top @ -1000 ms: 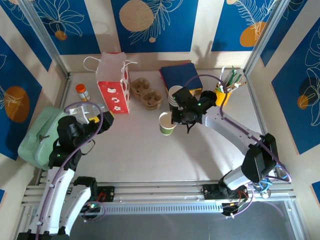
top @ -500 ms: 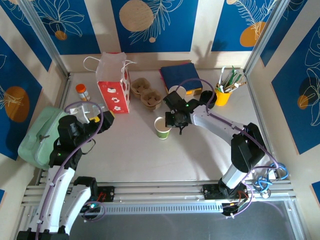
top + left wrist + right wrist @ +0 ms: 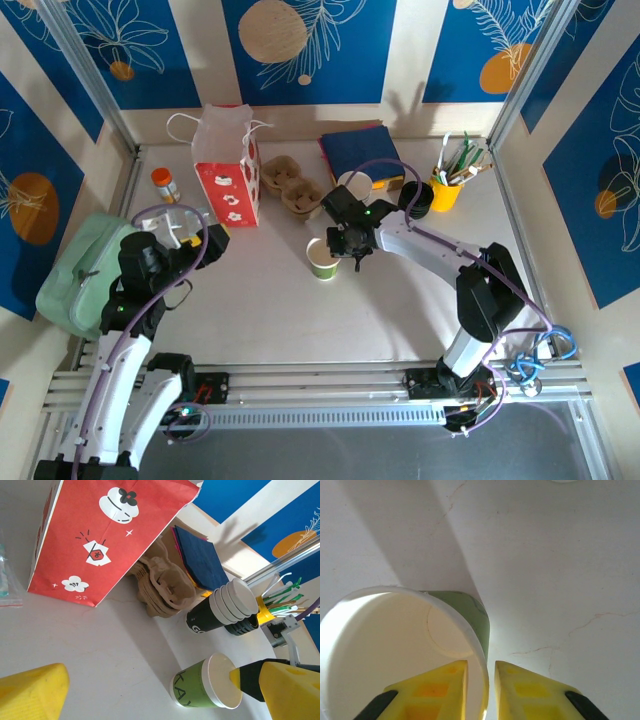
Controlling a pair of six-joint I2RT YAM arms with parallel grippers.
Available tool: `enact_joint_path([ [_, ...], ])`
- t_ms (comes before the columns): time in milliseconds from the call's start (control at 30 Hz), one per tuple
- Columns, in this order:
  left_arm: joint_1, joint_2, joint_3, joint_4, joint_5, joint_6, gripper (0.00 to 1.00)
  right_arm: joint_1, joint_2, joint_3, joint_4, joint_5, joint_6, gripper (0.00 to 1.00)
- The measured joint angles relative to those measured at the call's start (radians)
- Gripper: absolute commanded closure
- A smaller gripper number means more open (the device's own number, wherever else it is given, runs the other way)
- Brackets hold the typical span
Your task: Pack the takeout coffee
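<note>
Green cup (image 3: 323, 260) stands on the worktop (image 3: 270, 310). Right gripper (image 3: 481, 666) jaws straddle its rim, narrowly parted; left gripper (image 3: 147, 680) jaws gape wide.

One green paper cup (image 3: 322, 260), one red bag (image 3: 228, 170), one yellow utensil cup (image 3: 445, 196), one orange-capped bottle (image 3: 163, 184), one carrier stack (image 3: 290, 186)

The cup (image 3: 470, 610) was paper, its green outside faintly glossy and its white inside smooth, with a rolled rim. The table (image 3: 560, 555) was a matt white surface crossed by fine hairline cracks. The right gripper (image 3: 481, 665) had fingers (image 3: 445, 685) of smooth yellow plastic. The bag (image 3: 100, 535) was red printed paper with sharp creases. The carrier (image 3: 165, 587) was rough brown moulded pulp, and the napkins (image 3: 200, 555) looked soft and matt.
</note>
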Motion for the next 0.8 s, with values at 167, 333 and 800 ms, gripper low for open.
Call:
enact_joint_path([
  [167, 0.000, -0.002, 0.000, 0.000, 0.000, 0.000, 0.03, 0.001, -0.002, 0.027, -0.021, 0.006, 0.000, 0.66],
  [333, 0.000, -0.002, 0.000, -0.004, 0.000, 0.000, 0.03, 0.010, -0.035, 0.047, -0.061, 0.027, -0.004, 0.61],
  [800, 0.000, -0.009, 0.000, -0.005, 0.022, 0.000, 0.03, -0.206, -0.217, 0.035, -0.067, 0.130, -0.035, 0.50],
])
